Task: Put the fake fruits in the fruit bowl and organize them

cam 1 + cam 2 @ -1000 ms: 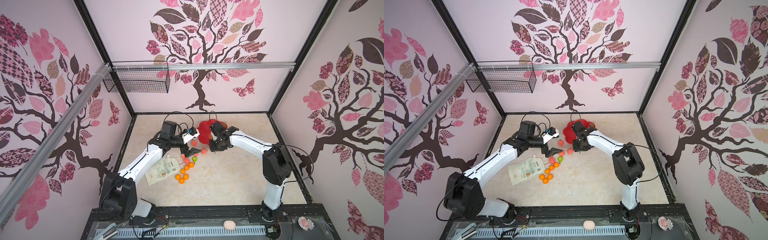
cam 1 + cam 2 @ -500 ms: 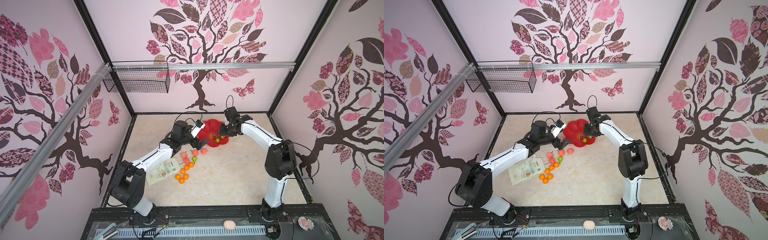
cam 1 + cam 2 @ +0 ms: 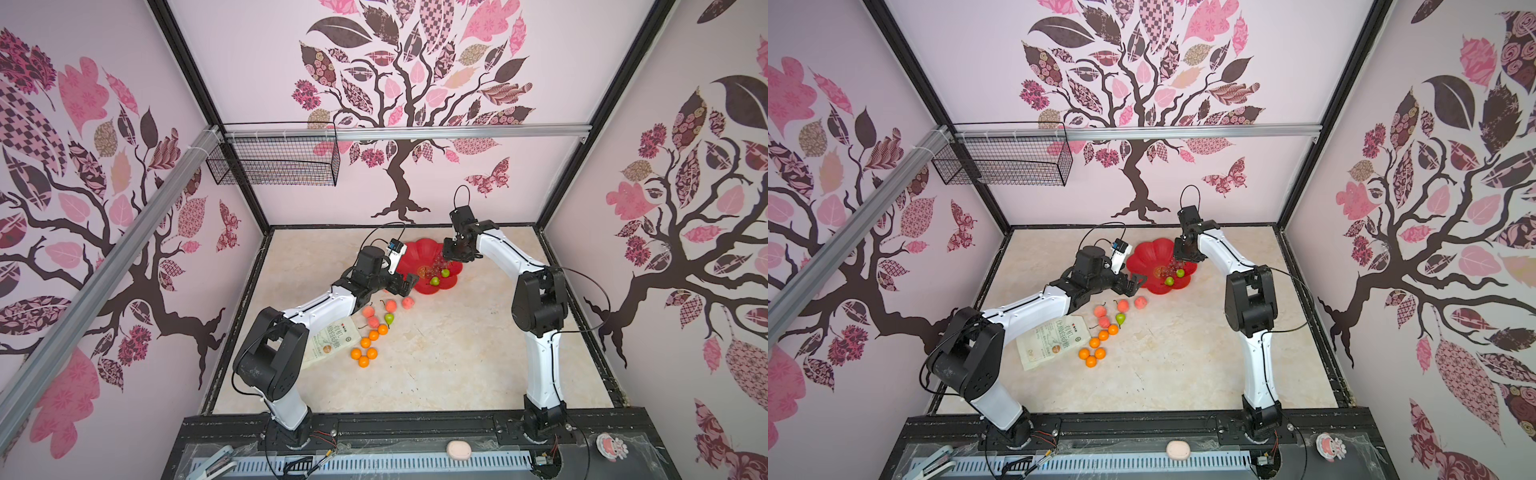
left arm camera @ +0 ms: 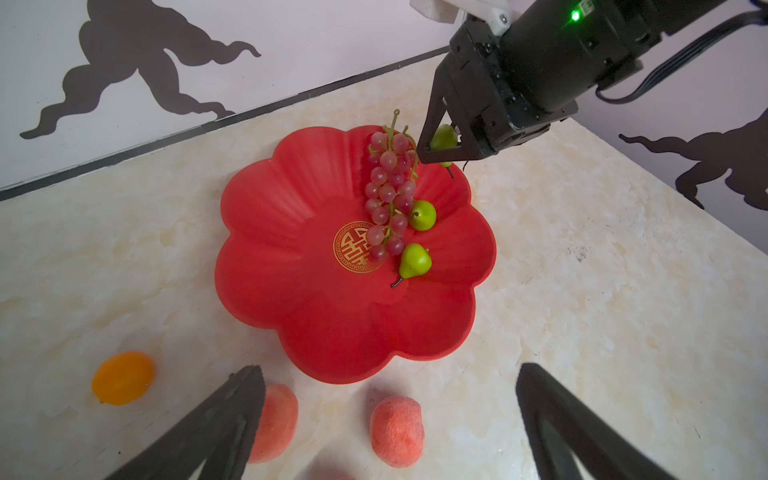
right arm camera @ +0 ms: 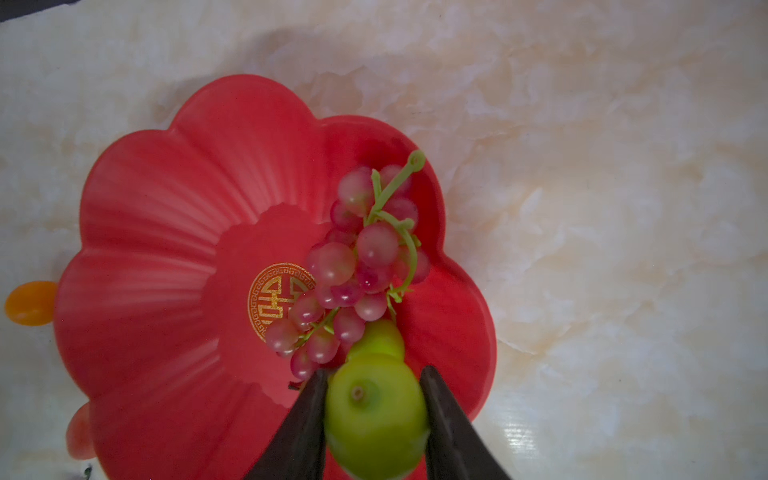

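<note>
**Right gripper holds a pear over the fruit bowl; left gripper empty**

1. Nearest my side, six oranges lie loose on the marbled tabletop. They sit just beside a flat white printed pouch.
2. Beyond them I record five peaches and one loose pear, green. All are on the tabletop and outside the bowl.
3. Left gripper: jaws spread wide with nothing between them. It hovers at the near rim of the bowl, with two peaches just under it in the left wrist view.
4. The fruit bowl, red and flower-shaped, stands on the tabletop toward the back wall.
5. Inside it a grape bunch lies from the gold emblem out toward the far rim. Two green pears lie just beside the bunch.
6. Right gripper: jaws pinching a third green fruit, the held pear, by its sides. It is raised over the far edge of the bowl, above the grape bunch's stem end. I cannot tell whether it touches the bunch.
</note>
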You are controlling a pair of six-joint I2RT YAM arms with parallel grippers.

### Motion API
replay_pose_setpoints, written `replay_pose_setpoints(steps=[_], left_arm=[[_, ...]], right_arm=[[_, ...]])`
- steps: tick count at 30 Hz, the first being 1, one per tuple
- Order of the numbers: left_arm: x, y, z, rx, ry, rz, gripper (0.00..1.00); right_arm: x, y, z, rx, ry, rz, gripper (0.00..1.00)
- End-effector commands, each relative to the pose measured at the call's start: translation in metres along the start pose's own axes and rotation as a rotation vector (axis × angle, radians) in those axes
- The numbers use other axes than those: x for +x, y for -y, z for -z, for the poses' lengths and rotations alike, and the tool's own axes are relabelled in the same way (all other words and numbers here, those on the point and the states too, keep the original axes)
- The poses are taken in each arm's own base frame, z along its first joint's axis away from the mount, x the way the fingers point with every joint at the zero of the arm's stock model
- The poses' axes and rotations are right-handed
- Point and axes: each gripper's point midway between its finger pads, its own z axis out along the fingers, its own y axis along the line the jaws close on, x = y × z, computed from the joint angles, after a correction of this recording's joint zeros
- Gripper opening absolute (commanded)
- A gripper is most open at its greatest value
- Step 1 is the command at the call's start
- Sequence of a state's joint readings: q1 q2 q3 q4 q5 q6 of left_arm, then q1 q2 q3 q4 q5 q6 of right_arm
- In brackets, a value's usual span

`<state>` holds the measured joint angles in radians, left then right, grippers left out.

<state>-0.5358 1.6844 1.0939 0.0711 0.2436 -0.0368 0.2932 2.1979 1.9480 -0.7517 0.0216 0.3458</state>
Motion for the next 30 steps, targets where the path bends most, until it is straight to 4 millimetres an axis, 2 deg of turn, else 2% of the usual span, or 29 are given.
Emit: replay_pose_setpoints(steps=[1,9,17,22,26,30], left_arm=[[-0.016,0.005,-0.001,-0.01,0.02,-0.036,0.98],[-0.017,0.007,0.0,-0.014,0.009,-0.067,0.98],[-0.017,0.008,0.001,-0.015,0.005,-0.078,0.98],[-0.024,0.012,0.008,-0.005,0.012,-0.114,0.98],[-0.023,0.038,0.022,0.135,-0.006,-0.222,0.98],[-0.016,0.055,0.036,0.258,-0.029,-0.3,0.98]], right_arm=[[0.006,0.01,-0.017,0.049,-0.044,0.015,0.39],[0.011,0.016,-0.033,0.07,-0.074,0.014,0.4],[0.007,0.02,-0.031,0.094,-0.061,0.02,0.41],[-0.006,0.019,-0.008,0.1,-0.007,0.018,0.45],[-0.014,0.019,0.017,0.096,0.047,0.014,0.47],[-0.014,0.016,0.042,0.08,0.096,0.01,0.48]])
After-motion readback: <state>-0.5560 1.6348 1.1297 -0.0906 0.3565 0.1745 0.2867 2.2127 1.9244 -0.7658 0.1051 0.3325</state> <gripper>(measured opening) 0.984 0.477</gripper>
